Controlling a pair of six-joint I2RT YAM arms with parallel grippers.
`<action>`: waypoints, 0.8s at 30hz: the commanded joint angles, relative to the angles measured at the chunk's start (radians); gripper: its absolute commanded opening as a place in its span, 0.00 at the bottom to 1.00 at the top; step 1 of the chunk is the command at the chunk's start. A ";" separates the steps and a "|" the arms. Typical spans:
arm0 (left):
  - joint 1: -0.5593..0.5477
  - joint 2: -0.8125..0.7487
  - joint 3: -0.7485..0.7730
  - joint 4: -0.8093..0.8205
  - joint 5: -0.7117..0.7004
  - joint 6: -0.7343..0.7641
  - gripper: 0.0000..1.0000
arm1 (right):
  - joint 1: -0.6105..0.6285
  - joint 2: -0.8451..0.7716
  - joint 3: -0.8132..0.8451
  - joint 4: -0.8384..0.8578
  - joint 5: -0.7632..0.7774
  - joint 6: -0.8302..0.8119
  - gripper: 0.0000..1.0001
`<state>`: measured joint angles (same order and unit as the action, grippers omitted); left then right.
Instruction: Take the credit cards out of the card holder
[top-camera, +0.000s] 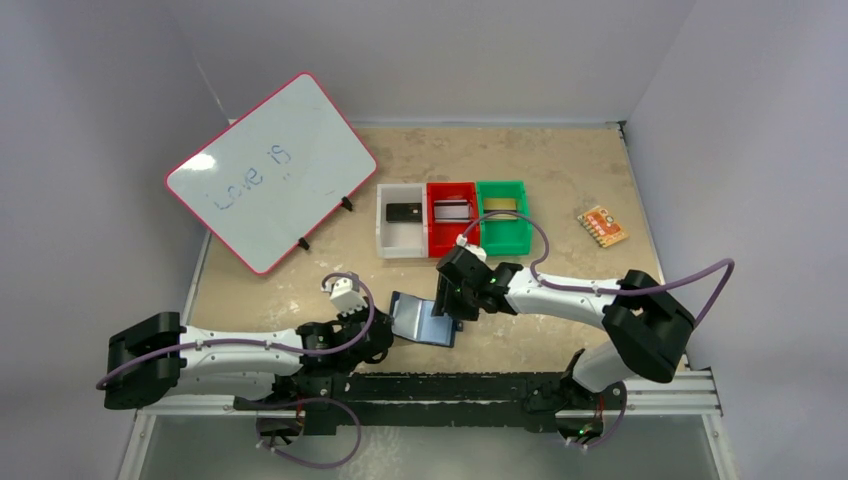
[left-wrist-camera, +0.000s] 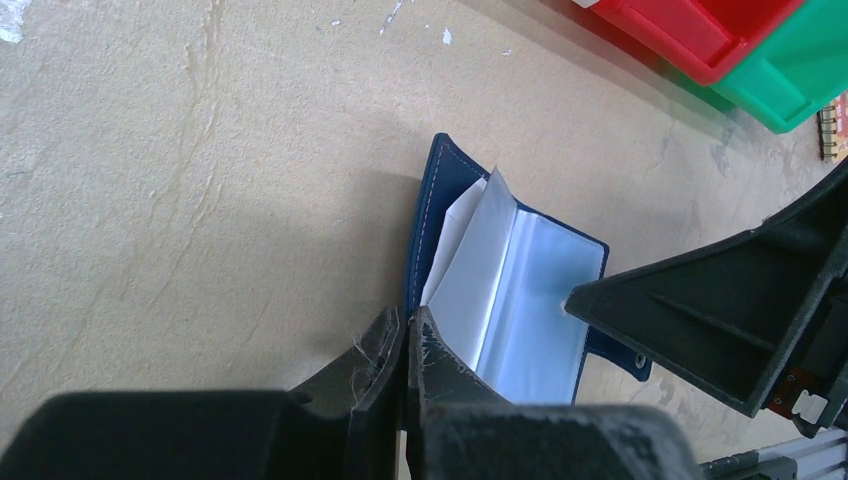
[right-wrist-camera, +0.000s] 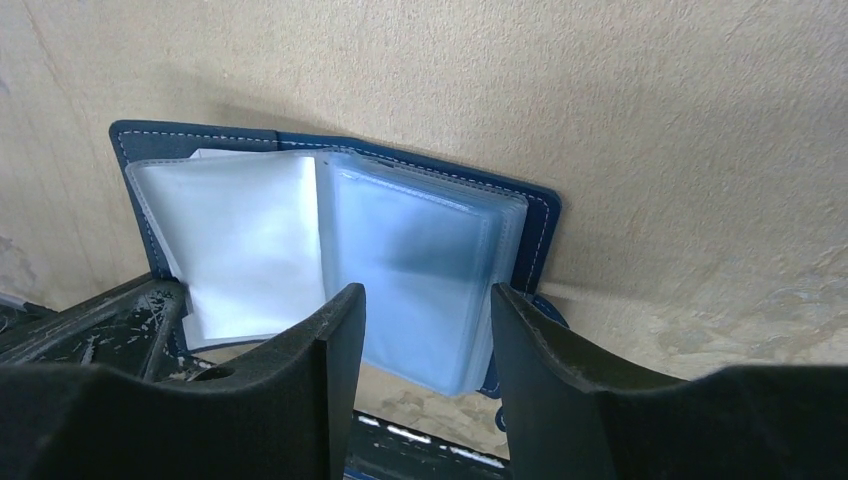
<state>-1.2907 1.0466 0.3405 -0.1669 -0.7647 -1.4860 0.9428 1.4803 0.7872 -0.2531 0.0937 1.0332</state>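
Card holder (right-wrist-camera: 330, 250): light, floppy; sleeves (right-wrist-camera: 410, 270) thin, likely slippery. Hold by stiffer cover edge (left-wrist-camera: 418, 230): left end effector (left-wrist-camera: 407, 325) clamped there; right end effector (right-wrist-camera: 428, 300) apart, straddling sleeves.

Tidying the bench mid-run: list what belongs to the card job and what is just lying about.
Job: card holder; white bin, red bin, green bin, seemingly holding cards.
Lying about: whiteboard; orange patterned piece.
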 joint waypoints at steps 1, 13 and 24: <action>-0.005 -0.006 0.037 -0.011 -0.038 -0.011 0.00 | 0.005 -0.016 0.001 -0.026 0.014 -0.014 0.52; -0.005 0.026 0.049 0.019 -0.016 0.016 0.00 | 0.006 0.043 0.006 0.109 -0.079 -0.041 0.51; -0.005 0.050 0.048 0.041 -0.001 0.021 0.00 | 0.006 0.044 0.043 0.227 -0.174 -0.097 0.51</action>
<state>-1.2907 1.0897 0.3519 -0.1703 -0.7654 -1.4738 0.9424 1.5272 0.7853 -0.1005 -0.0196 0.9791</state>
